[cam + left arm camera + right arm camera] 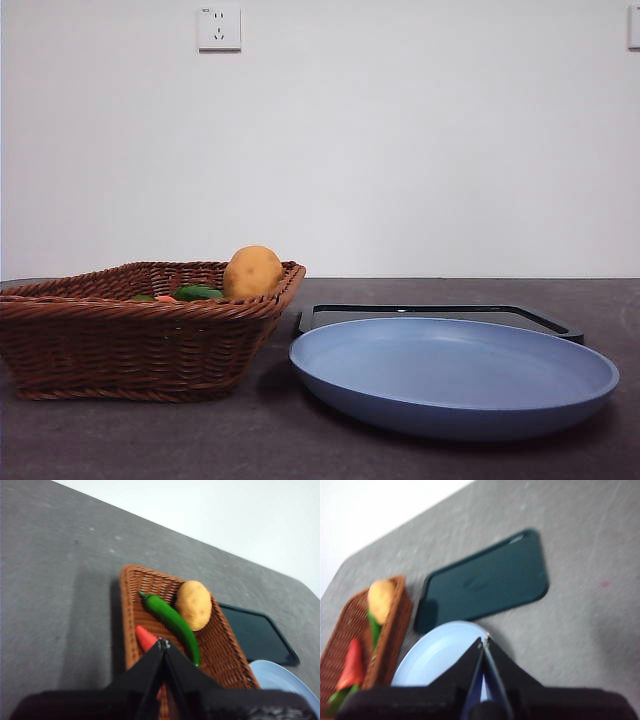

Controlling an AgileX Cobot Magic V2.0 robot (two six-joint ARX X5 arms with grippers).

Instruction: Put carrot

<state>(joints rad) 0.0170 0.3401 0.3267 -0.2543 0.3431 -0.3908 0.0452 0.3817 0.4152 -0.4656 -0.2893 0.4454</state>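
Observation:
The carrot (pixel 145 637) lies in the brown wicker basket (pixel 131 605), its orange-red tip showing just beyond my left gripper (pixel 162 641), which points toward the basket from short of it, shut and holding nothing. In the right wrist view the carrot (pixel 352 666) lies lengthwise in the basket (pixel 345 620) with green leaves at its thick end. Only a sliver of the carrot (pixel 165 298) shows over the basket (pixel 130 345) rim in the front view. My right gripper (pixel 484 640) is shut and holding nothing short of the blue plate (pixel 432 657).
A tan potato (pixel 194 605) and a long green pepper (pixel 172 622) share the basket with the carrot. The blue plate (pixel 455 372) sits to the right of the basket, with a dark flat tray (pixel 440 313) behind it. Neither arm shows in the front view.

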